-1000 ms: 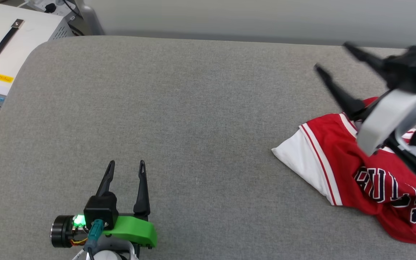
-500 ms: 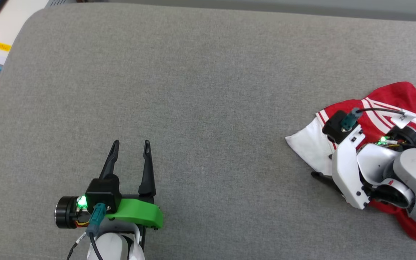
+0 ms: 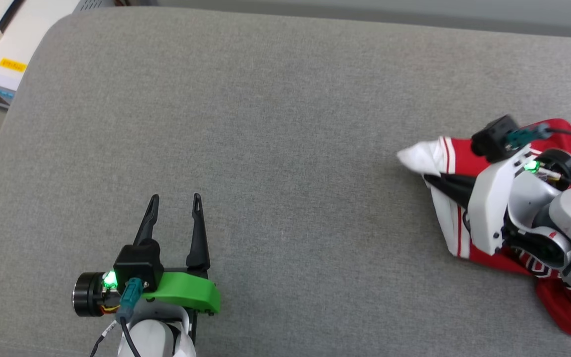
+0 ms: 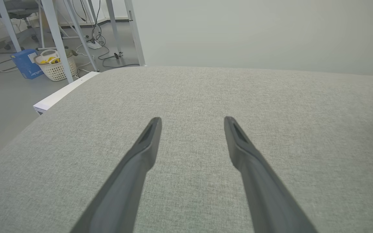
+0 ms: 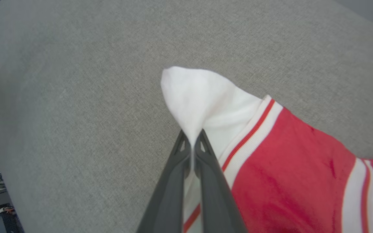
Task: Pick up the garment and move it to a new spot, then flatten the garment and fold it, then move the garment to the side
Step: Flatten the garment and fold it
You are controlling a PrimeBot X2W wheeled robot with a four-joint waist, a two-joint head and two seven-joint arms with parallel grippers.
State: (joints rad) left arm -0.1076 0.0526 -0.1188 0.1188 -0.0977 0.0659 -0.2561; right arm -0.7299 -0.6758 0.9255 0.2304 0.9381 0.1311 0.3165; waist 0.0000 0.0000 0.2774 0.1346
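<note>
The right jaws have just snapped shut on the white sleeve (image 5: 199,94) of the red shirt (image 5: 287,161), so the pick-up looks under way; the left jaws wait wide open.

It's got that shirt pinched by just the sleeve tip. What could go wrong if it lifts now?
1. The right hand is shut on just a thin pinch of the white sleeve; the fabric might slip out when the weight of the garment comes on.
2. Lifted by one sleeve, the crumpled garment would likely hang bunched, making flattening harder.
3. The left hand sits open, far off, so it can't help quickly.
</note>
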